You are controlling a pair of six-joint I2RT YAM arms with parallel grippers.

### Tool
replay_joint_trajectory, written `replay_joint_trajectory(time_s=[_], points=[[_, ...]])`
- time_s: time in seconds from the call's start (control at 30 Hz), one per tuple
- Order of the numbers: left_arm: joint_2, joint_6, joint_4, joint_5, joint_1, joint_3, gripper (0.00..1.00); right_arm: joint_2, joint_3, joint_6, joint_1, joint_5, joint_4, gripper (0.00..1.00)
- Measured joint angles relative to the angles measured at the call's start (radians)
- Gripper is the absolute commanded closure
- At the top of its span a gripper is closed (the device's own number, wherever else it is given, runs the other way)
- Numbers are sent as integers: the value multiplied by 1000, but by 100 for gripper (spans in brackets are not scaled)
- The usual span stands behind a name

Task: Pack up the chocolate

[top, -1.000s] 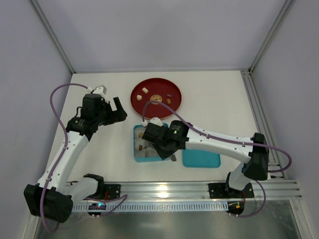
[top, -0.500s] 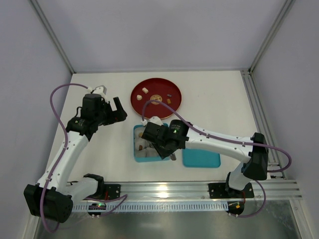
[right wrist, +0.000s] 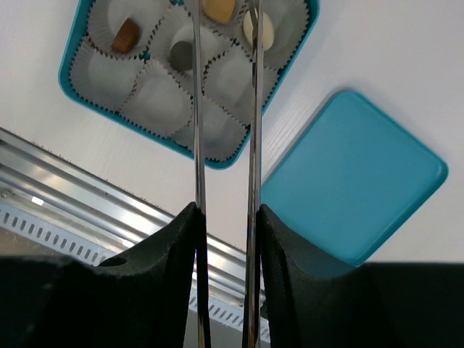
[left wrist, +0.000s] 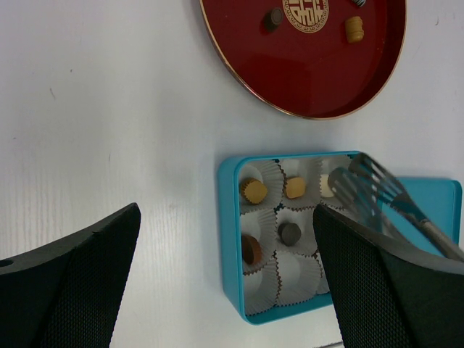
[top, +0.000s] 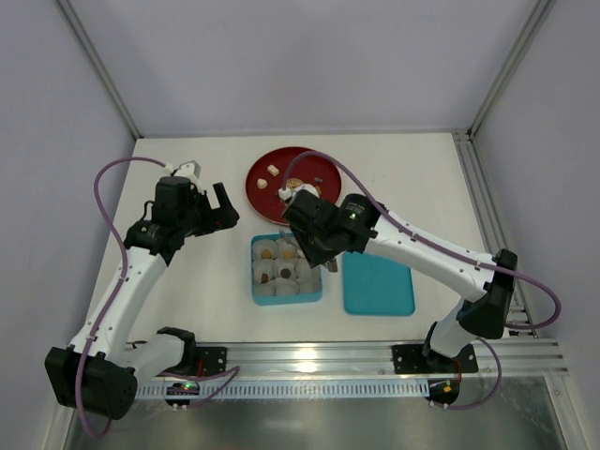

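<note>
You are holding the pair of thin metal tongs in the right claw, which is pinching their blades partway together. Their slotted tips are hanging over the lid-side cups of the square teal box, with nothing showing between them. Five tiny chocolate pieces are sitting in the box's crinkled white paper cups, while others, a tan one among them, are waiting on the round red plate just beyond. The step is looking like fetching the next piece, so you should be straddling it squarely, squeezing gently so it isn't popping out, then lowering it into a bare cup without snagging the paper. The left claw is hanging spread wide over the white surface, well clear.
</note>
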Motion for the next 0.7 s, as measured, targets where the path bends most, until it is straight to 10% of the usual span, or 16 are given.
replay_joint_trajectory(time_s=[0.7], points=[[9, 0, 1, 8, 0, 0, 0, 409, 435, -248, -517, -102, 45, 60]])
